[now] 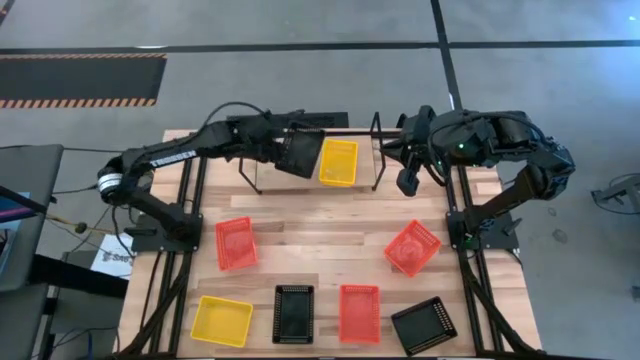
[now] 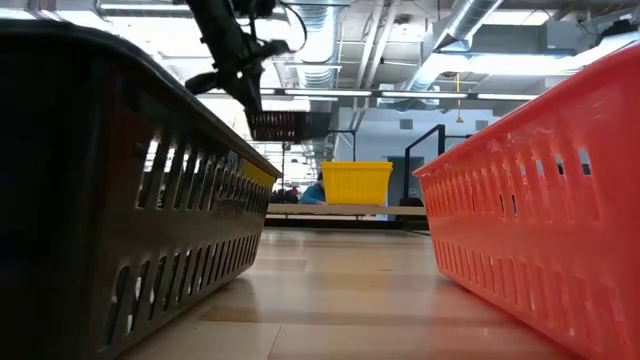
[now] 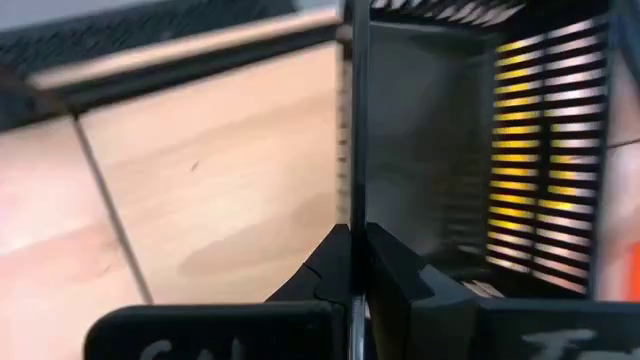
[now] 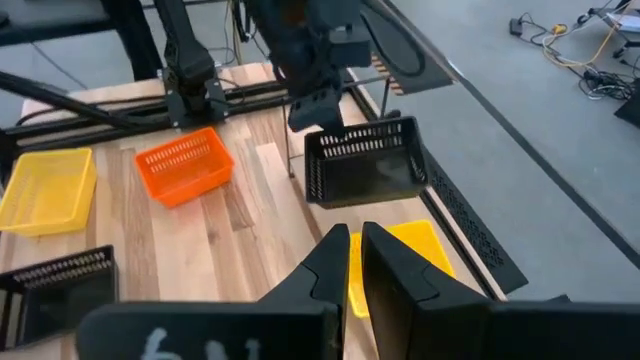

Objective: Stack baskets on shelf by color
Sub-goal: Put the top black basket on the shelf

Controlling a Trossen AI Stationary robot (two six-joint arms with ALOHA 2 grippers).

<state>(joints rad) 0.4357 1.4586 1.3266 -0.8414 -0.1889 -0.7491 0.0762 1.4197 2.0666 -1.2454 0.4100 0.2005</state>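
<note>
The black basket (image 1: 298, 153) hangs above the shelf (image 1: 378, 150), clear of the table, at the shelf's left end, just beside the yellow basket (image 1: 338, 161) already seated there. The left gripper (image 1: 284, 141) is pinching one rim wall of it, fingers pressed together on the mesh; the left wrist view shows the wall edge-on between them.

Judgement: this is the carry-and-place step. To do it well, the basket should be levelled and squared to the yellow basket's edges, then lowered straight between the upright loops onto the bare board, not onto the yellow one, since colours go in separate stacks.

The basket's open side faces up, tipped; its long axis runs roughly front to back, slightly skewed against the yellow basket's.

The right gripper (image 1: 408, 181) waits above the shelf's right end, fingers nearly closed, holding nothing.
</note>
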